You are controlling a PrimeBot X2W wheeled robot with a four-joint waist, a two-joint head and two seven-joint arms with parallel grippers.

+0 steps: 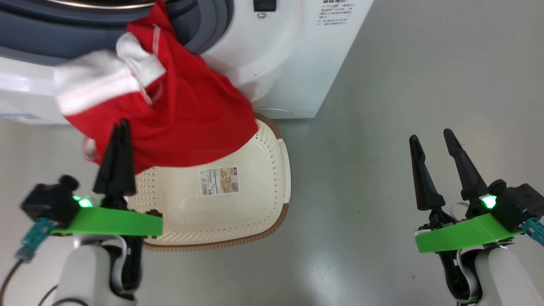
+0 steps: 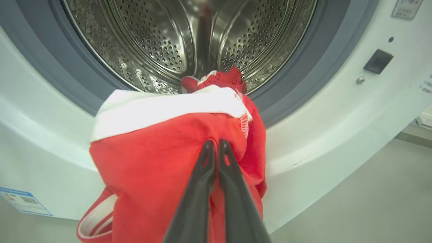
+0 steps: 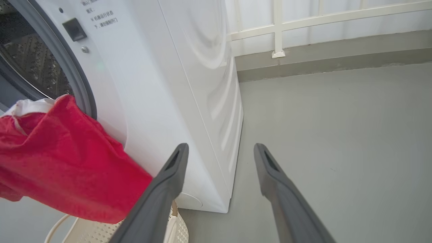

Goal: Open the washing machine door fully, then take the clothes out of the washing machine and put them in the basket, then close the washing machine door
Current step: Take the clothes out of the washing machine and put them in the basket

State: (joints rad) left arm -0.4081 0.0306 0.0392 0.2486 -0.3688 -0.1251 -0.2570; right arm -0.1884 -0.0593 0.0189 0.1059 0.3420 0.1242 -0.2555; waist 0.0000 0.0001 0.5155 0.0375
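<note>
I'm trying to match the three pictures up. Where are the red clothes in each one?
Head view: upper left, the red clothes hang from the washing machine over the basket, pinched by the left tool.
Left wrist view: the clothes sit centre and low, before the drum.
Right wrist view: they are at the left edge, above the basket.
Shared landmark: the dark latch slot on the machine's white front.

Head downward; wrists near washing machine (image 2: 320, 135)
</note>
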